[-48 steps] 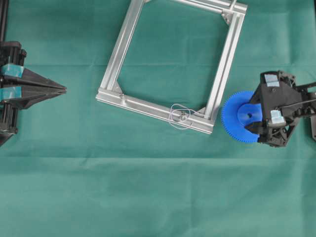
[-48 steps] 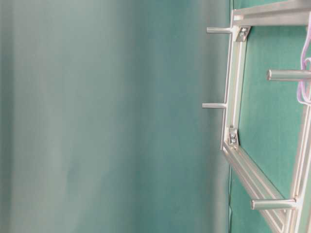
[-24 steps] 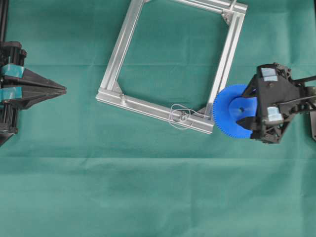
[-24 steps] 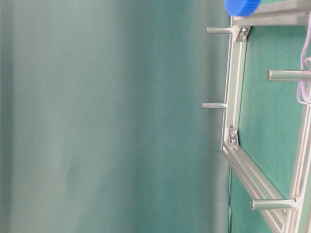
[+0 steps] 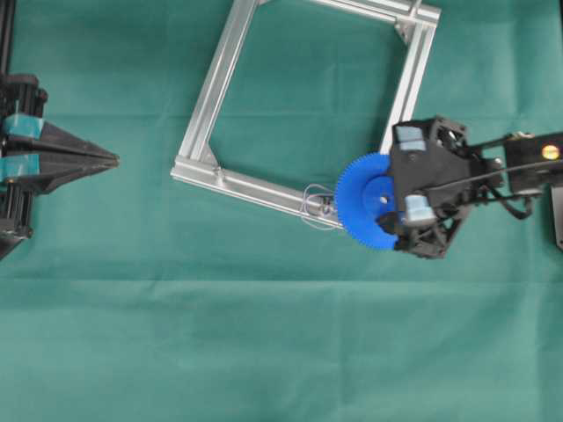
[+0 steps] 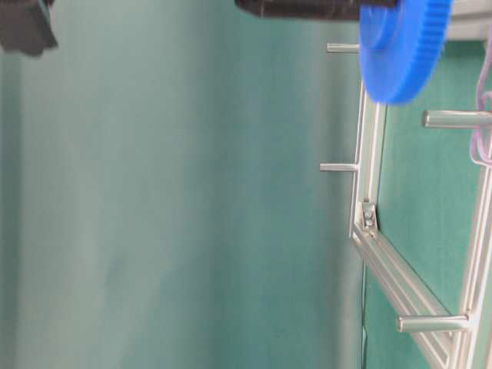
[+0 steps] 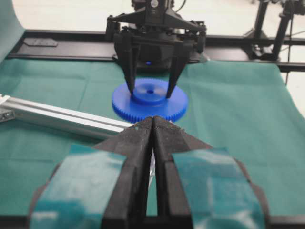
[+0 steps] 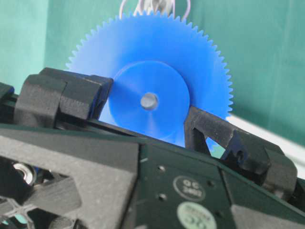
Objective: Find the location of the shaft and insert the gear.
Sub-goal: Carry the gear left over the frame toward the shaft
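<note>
1. Surface [image 5: 264, 352]: green cloth, with a square aluminium frame [image 5: 215, 88] lying in its far middle.
2. Right claw [image 5: 387, 209]: spread wide with its fingers clamped on the raised hub of the gear [image 5: 365, 200], which it carries flat over the frame's near right corner.
3. Left claw [image 5: 110, 159]: pressed shut, holding nothing, parked at the far left, well apart from the frame; the right arm is much the nearer.
4. Shaft [image 5: 325, 208]: an upright pin in thin wire loops [image 5: 312, 204] on the frame's near rail, just left of the gear's rim. Its axis stands vertical, so the hub hole likely needs to shift left, then descend.
</note>
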